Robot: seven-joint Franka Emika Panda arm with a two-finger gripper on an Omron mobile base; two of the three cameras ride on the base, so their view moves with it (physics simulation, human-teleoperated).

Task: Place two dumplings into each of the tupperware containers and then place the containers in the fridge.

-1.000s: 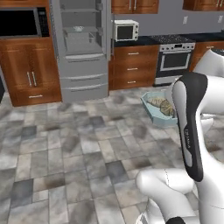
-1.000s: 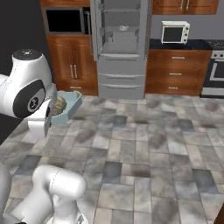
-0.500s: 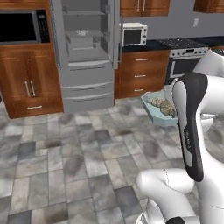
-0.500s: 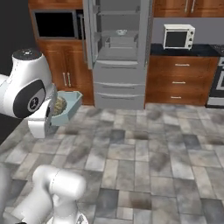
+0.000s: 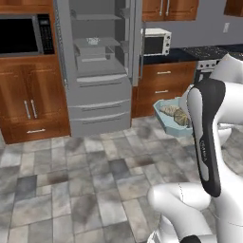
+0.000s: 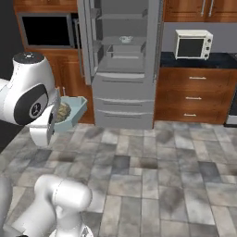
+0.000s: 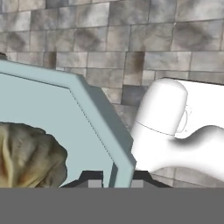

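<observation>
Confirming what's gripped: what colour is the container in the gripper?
Pale blue container, clearest in the hand view.

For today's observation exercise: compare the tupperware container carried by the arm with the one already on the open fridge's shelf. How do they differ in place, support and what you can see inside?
The carried tupperware container hangs above the tiled floor, its rim pinched by the shut tool; the other container rests on a shelf of the fridge. The carried one plainly holds dumplings; the shelved one's contents are too small to tell. The carried one looks pale blue, the shelved one greyish. Both are small shallow trays.
</observation>
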